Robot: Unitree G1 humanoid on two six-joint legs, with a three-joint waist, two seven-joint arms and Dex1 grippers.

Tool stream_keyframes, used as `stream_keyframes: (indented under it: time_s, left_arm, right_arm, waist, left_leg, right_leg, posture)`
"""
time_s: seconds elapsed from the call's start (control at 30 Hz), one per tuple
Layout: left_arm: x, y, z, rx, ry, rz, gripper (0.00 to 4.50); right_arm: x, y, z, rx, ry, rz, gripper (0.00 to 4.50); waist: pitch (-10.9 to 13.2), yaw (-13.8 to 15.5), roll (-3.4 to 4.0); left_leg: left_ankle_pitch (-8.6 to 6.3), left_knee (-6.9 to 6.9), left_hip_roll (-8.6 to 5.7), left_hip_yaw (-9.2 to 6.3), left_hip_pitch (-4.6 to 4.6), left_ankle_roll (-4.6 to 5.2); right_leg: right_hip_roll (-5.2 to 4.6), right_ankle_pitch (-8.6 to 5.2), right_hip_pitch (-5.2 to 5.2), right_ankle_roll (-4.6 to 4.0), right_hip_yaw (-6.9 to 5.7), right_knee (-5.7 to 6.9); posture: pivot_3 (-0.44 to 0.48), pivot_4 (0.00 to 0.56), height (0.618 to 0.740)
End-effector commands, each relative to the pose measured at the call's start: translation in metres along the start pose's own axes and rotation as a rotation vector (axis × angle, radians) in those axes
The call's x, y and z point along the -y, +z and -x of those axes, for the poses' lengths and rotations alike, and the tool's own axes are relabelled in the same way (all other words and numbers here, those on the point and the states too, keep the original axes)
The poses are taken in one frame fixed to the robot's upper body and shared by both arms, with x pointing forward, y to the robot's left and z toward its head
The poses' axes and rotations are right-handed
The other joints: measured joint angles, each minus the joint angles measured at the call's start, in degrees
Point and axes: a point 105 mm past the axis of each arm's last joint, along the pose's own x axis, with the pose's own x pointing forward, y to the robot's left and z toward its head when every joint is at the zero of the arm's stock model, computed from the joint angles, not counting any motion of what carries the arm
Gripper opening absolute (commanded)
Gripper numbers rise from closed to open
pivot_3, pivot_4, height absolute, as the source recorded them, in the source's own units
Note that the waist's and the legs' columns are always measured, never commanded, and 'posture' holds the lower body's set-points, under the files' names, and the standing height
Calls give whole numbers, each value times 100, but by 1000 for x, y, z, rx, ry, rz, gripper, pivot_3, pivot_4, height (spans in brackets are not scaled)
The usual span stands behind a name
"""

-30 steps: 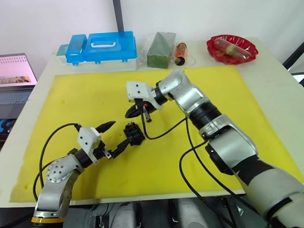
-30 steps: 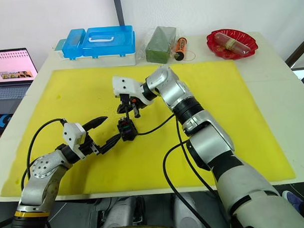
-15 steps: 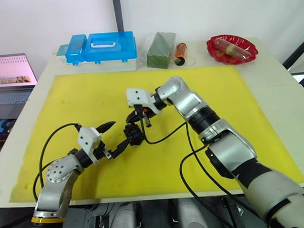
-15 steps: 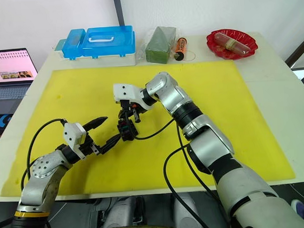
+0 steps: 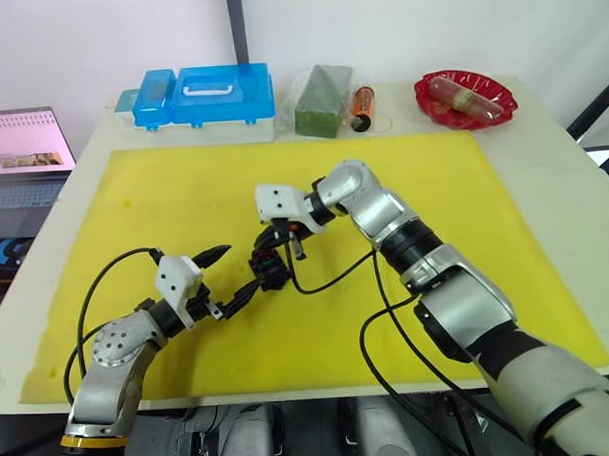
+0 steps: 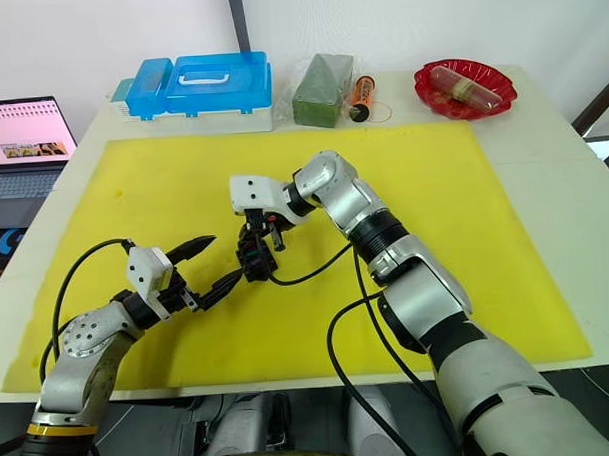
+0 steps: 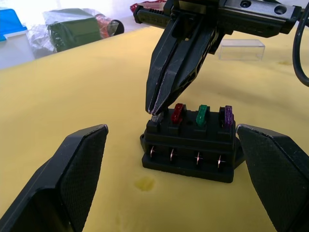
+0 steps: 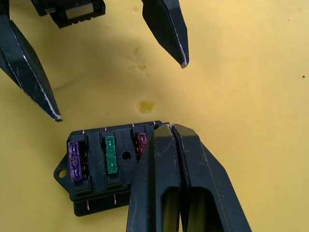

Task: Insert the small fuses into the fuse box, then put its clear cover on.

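Note:
The black fuse box (image 7: 190,145) sits on the yellow mat (image 5: 163,193), just beyond the fingertips of my open left gripper (image 5: 241,266). Red (image 7: 178,112), green (image 7: 202,114) and purple (image 7: 227,116) small fuses stand in its top slots. My right gripper (image 7: 154,112) points down at the end slot beside the red one. It is shut on a pale grey fuse (image 7: 155,118) that touches the box top. The right wrist view shows the fuse box (image 8: 104,169) partly hidden under the closed fingers (image 8: 159,159). The clear cover (image 7: 241,49) lies on the mat beyond the box.
Along the table's far edge stand a blue-lidded case (image 5: 205,94), a green block (image 5: 322,99), an orange tube (image 5: 360,108) and a red dish (image 5: 464,97). A laptop (image 5: 22,153) sits off the table's left side. Black cables (image 5: 326,272) trail over the mat.
My right gripper has come down and slightly toward me, from above the fuse box onto its top. The left gripper and the box have stayed where they were.

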Motion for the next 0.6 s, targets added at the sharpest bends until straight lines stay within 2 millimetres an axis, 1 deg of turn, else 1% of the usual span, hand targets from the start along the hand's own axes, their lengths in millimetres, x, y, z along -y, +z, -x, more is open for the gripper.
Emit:
stream_keyframes:
  time_s: [0.03,0.13,0.3,0.37,0.5,0.57,0.6]
  left_arm:
    - [0,10,2,24,-3,-36,4500]
    - [0,9,3,22,-6,-36,4500]
    - [1,8,4,18,-10,-37,4500]
    - [1,7,5,17,-10,-38,4500]
    - [0,7,6,16,-10,-38,4500]
    - [0,7,7,15,-11,-39,4500]
    - [0,7,8,16,-11,-40,4500]
  right_arm:
    - [-9,-21,-7,-71,27,-26,40]
    - [-10,-32,-10,-97,12,-67,40]
    - [-11,-40,-12,-101,7,-110,40]
    - [-8,-36,-10,-73,-7,-109,40]
    - [-2,-21,-4,-10,-28,-87,40]
    - [2,-8,1,37,-54,-64,40]
    - [6,2,6,75,-85,-44,40]
  waist:
    - [0,0,0]
    - [-1,1,1]
    - [-2,5,1]
    - [-3,6,1]
    - [-2,5,2]
    - [-2,1,2]
    - [-2,2,2]
  left_leg:
    - [0,0,0,0,1,0]
    - [0,0,0,0,4,0]
    - [0,0,0,-2,18,0]
    - [0,-2,0,-3,25,0]
    - [0,-1,0,-4,27,0]
    - [0,-2,0,-4,27,0]
    - [0,-2,0,-4,26,0]
  right_leg:
    - [0,0,1,0,0,0]
    - [0,0,3,-1,0,0]
    - [-1,-2,19,-4,0,-1]
    - [-1,-4,25,-6,0,-1]
    - [-1,-9,28,-15,0,-1]
    - [-2,-8,27,-15,0,-1]
    - [-2,-8,25,-14,0,-1]
  posture:
    - [0,150,740]
    - [0,150,740]
    - [0,150,740]
    - [0,150,740]
    - [0,150,740]
    - [0,150,740]
    - [0,150,740]
